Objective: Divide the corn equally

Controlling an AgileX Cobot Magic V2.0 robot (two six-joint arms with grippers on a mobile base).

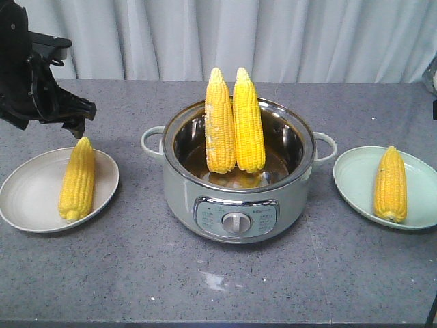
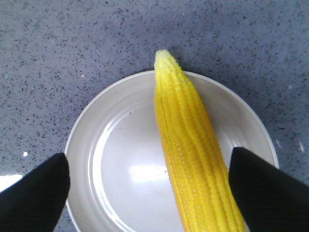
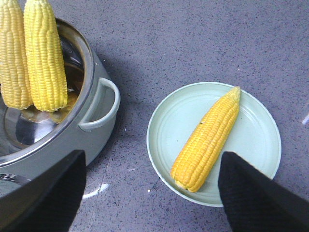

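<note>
My left arm fills the upper left of the front view: matte black all over, built of angular housings and brackets (any markings are too dark to read). On my left gripper the fingers are black wedges in the lower corners of the frame, finely ribbed. My right gripper has fingers alike, black with a fine woven-looking grain.
</note>
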